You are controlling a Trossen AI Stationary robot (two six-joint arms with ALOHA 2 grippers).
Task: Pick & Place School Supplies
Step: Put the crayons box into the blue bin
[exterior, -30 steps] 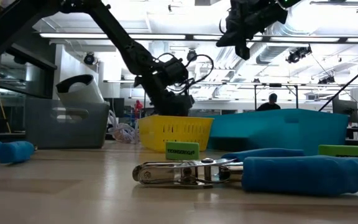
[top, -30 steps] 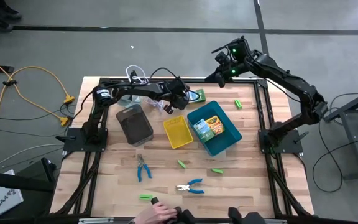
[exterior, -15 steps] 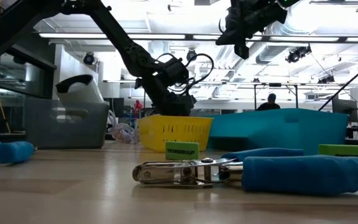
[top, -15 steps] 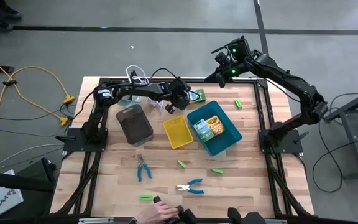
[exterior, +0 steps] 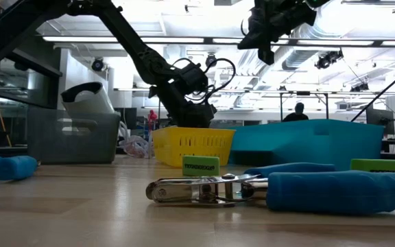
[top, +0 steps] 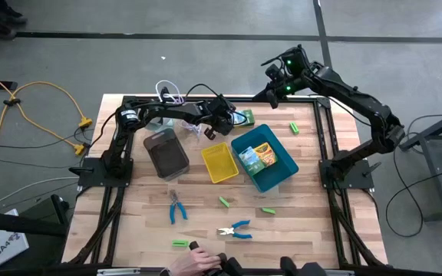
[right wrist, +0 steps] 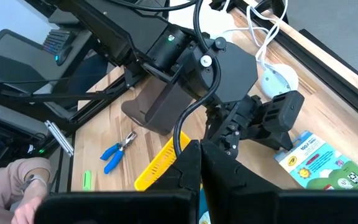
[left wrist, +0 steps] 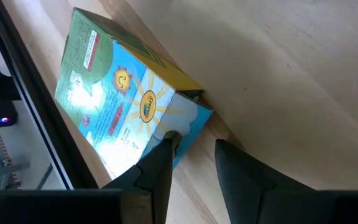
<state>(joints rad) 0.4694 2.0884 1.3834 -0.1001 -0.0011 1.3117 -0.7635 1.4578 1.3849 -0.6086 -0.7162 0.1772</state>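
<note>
A green and yellow printed box (left wrist: 123, 106) lies flat on the table near its far edge (top: 243, 117). My left gripper (left wrist: 194, 143) is low at the box's left end, open, with only bare table between its fingers. My right gripper (top: 271, 80) hangs shut high over the far right part of the table (right wrist: 197, 149) and holds nothing. Two more printed boxes (top: 255, 157) lie in the blue tray (top: 282, 172). Green blocks (top: 294, 127) (top: 224, 202) (top: 268, 210) and two blue-handled pliers (top: 176, 207) (top: 236, 229) lie loose on the table. My left gripper has one fingertip (left wrist: 166, 142) right at the corner of the box's pale blue end face (left wrist: 188, 121), coming down at a slant from the table's left. I cannot tell whether it touches. The other finger stands over bare wood beside the box.
A grey tray (top: 166, 152) and a yellow tray (top: 219, 162) stand left of the blue one. A white round device with its cord (right wrist: 278, 81) lies at the far edge behind my left arm. A person's hand (top: 194, 261) is at the near edge.
</note>
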